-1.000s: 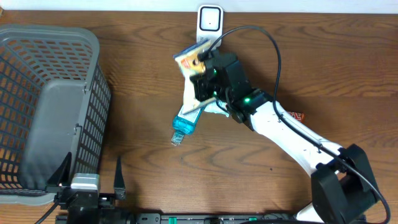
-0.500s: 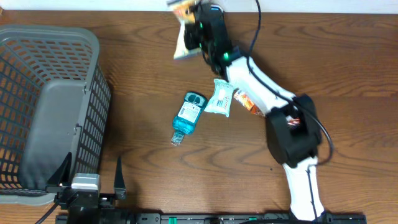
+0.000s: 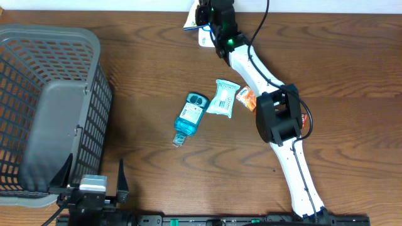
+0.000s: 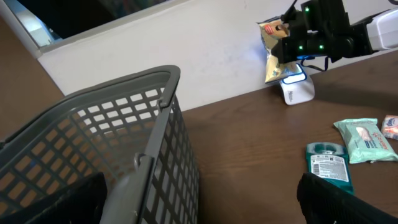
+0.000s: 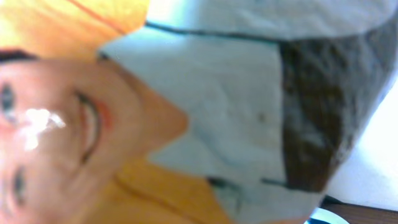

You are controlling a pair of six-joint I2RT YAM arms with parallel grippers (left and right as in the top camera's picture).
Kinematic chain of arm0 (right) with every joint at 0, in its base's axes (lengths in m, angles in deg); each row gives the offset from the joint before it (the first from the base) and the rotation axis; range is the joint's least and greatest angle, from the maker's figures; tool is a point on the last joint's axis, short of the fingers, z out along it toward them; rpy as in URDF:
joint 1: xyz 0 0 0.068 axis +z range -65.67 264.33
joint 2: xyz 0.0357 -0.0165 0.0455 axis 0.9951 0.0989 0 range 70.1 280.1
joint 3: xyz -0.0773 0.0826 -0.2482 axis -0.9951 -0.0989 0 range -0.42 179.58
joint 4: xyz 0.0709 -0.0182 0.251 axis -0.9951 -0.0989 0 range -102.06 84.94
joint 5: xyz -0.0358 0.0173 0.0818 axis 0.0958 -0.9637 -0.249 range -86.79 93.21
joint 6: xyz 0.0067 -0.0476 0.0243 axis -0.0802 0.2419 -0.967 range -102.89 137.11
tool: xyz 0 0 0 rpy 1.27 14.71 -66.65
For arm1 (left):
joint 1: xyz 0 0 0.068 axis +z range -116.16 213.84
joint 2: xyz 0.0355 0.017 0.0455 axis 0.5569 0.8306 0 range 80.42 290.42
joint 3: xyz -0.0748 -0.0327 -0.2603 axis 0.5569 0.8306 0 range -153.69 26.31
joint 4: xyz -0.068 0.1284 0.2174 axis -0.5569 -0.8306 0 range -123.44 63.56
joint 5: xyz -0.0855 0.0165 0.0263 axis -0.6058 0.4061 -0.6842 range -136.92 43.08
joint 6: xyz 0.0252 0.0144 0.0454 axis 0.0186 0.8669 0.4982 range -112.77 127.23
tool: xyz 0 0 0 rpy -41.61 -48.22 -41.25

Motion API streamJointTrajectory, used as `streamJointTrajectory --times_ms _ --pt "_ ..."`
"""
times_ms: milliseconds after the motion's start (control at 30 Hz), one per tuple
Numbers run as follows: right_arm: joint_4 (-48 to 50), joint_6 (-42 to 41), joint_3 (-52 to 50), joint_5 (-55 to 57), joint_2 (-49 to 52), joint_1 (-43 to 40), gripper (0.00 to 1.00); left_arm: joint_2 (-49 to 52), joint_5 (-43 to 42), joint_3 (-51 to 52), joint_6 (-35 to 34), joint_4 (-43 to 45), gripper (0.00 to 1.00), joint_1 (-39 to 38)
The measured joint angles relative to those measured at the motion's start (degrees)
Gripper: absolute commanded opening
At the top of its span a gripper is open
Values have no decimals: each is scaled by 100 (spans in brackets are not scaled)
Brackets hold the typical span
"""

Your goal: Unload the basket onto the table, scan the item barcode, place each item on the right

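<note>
- My left claw (image 3: 92,171) sits at the near edge of the bench (image 3: 352,75), its 2 fingers spread wide with nothing between them.
- The grey basket (image 3: 94,75) stands just ahead of it, on the left side.
- Mid-bench, a blue bottle (image 3: 190,116) lies on its side, cap end toward me.
- Just beside the bottle is a white wipes pack (image 3: 222,98), and a small orange packet (image 3: 246,99) lies against the pack's other side.
- At the far edge, my right claw (image 4: 292,37) is clamped on the snack bag (image 4: 272,53).
- The bag hangs upright, its lower end right at the top of the white scanner (image 4: 296,88) by the wall.
- From my right wrist, the bag fills the view, blurred orange and white with a printed face.
</note>
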Motion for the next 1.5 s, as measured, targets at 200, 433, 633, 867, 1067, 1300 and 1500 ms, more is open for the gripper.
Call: streamJointTrajectory --times_ms 200,433,633,867,1067,1300,1500 --pt "-754 -2 374 37 2 0 1 0 2 0 0 0 98 0" --pt "-2308 28 1403 85 2 0 1 0 0 0 0 2 98 0" --pt "-4826 114 2747 343 2 -11 1 -2 0 0 0 83 98 0" --pt "-7914 155 4079 1202 -17 -299 1 -2 0 0 0 85 98 -20" --pt "-9543 92 4183 2457 -22 -1132 1 -2 0 0 0 85 98 -205" --pt "-9833 -601 3386 3521 -31 -2658 1 -2 0 0 0 85 98 -234" --pt "-9173 -723 2218 3698 -33 -3956 1 -2 0 0 0 85 98 -234"
